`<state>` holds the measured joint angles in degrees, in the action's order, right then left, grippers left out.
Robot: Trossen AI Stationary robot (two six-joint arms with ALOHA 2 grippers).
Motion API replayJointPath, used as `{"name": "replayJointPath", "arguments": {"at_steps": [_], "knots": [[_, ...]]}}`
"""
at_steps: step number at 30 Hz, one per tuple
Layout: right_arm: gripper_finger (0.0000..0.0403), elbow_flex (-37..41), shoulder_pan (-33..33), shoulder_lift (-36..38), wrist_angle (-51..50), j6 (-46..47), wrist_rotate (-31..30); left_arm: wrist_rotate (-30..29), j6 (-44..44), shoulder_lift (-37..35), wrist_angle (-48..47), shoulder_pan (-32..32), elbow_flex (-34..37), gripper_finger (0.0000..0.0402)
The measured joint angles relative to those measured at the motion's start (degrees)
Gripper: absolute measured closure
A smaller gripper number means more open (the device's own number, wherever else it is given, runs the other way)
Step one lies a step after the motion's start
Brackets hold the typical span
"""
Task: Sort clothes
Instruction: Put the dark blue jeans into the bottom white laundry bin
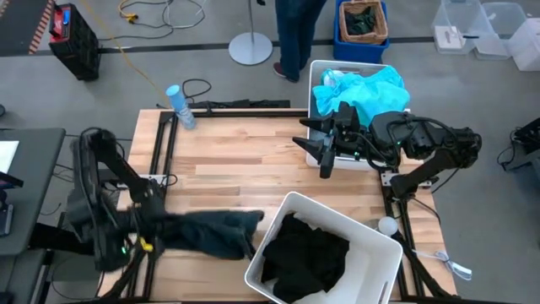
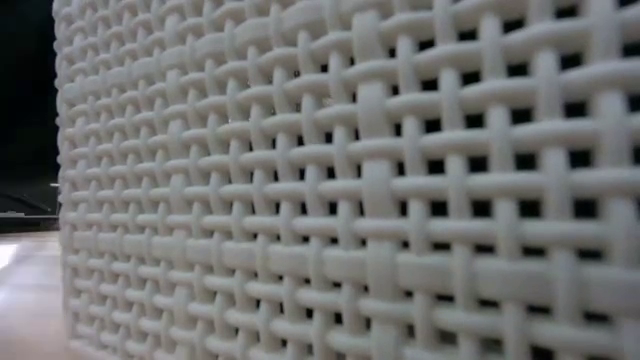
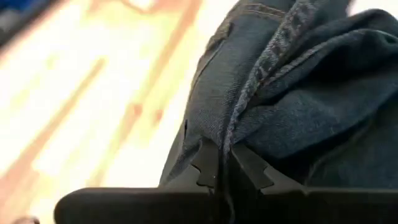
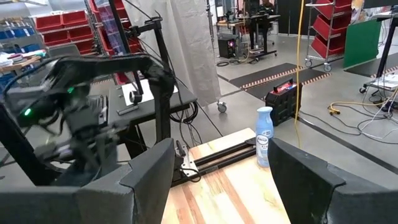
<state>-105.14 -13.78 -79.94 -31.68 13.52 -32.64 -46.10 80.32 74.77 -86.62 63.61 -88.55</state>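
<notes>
Because the dark greenish-black denim jeans point(image 3: 292, 99) are thick, soft and floppy, they should handle as a fairly heavy, limp load that sags and drags from whatever point is pinched; a stitched seam or doubled fold looks the firmest place to hold. The left gripper point(image 3: 225, 167) has its jaws pressed nearly together on exactly such a seamed fold, the cloth bunching up just beyond the tips. From above, the left gripper point(image 1: 145, 230) sits at the near left of the pale wooden counter point(image 1: 236, 160), with the jeans point(image 1: 211, 230) trailing across the boards towards the near white woven plastic bin point(image 1: 384, 253), one end just beside its rim. That bin holds a crumpled black soft top point(image 1: 305, 252).

Farther off, the right gripper point(image 1: 325, 156) hangs over the counter with jaws spread wide and empty, just in front of the far white plastic bin point(image 1: 319, 80), where the light, bright turquoise soft top point(image 1: 371, 89) lies heaped.
</notes>
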Motion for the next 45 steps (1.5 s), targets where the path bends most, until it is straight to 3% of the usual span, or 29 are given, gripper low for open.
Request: {"name": "replayJointPath", "arguments": {"at_steps": [5,10,15,20,30,35,45], "knots": [[0.0126,0.00,-0.14,0.00,-0.02,0.02,0.01,-9.56,-7.37,-6.65,1.62,-2.09,-0.57,0.0393],[0.0126,0.00,-0.13,0.00,-0.01,0.03,2.70,-16.59,-29.44,-9.79,15.78,-5.90,-5.89,0.0393],[0.0126,0.00,-0.66,0.09,1.27,0.13,5.25,-15.78,-56.66,-8.77,36.36,-11.42,-10.83,0.0393],[0.0126,-3.18,-1.65,0.11,3.28,-1.49,7.07,-7.72,-75.40,-5.39,53.84,-16.21,-12.28,0.0394],[0.0126,-16.39,-4.04,0.26,5.49,-5.18,7.32,1.58,-81.61,7.05,61.61,-25.94,-12.22,0.0394],[0.0126,-18.85,-5.43,0.22,5.43,-6.54,7.30,7.14,-85.45,14.95,71.21,-30.03,-12.98,0.0394],[0.0126,-18.97,-5.44,-0.01,5.35,-6.49,7.26,11.78,-93.21,31.09,73.80,-32.98,-33.19,0.0394]]}}
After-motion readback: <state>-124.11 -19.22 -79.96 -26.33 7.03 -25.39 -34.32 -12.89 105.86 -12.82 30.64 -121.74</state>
